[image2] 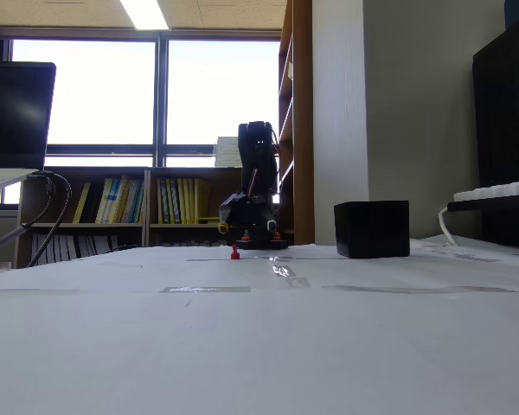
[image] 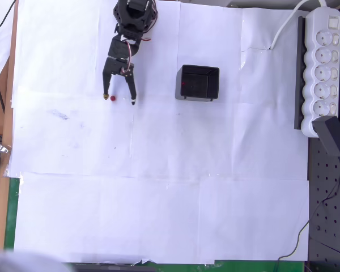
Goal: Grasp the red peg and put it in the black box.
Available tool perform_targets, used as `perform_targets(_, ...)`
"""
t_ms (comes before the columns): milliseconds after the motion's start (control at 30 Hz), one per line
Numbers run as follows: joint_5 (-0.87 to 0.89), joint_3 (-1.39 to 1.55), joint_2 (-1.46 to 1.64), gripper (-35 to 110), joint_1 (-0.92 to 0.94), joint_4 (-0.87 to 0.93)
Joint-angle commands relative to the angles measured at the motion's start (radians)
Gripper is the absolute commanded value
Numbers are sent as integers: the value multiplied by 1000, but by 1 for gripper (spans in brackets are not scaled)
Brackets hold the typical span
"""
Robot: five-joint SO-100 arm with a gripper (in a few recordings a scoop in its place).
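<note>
While my end effector (image: 118, 100) hangs low over the paper-covered desk (image: 158, 215), its two fingers stand spread wide and hold nothing. In the overhead view the red peg (image: 113, 98) lies between the fingertips, nearer the left-hand one, with bare paper on either side of it. The black box (image: 198, 83) sits well apart to the right of my end effector in that view, open side up, its inside dark save a faint reddish spot I cannot identify.

Step in hand, as I judge it: the approach is made and the grasp is not yet closed. The next move calls for settling the fingers level with the peg, closing on it squarely so it does not squirt sideways, then lifting and carrying it rightward over the box rim.

In the fixed view the peg (image2: 234, 252) stands upright on the desk before my arm, but the fingers merge with the arm's dark bulk against the bright window, so their height above the paper is hard to make out. A white power strip (image: 323, 68) lies beyond the box.
</note>
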Motion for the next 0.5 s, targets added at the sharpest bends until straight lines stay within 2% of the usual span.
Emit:
perform_targets(0,-11,-77,-5,35,5,18)
perform_targets(233,-9,-58,71,35,-26,23)
perform_targets(467,-37,-26,204,35,-26,-81)
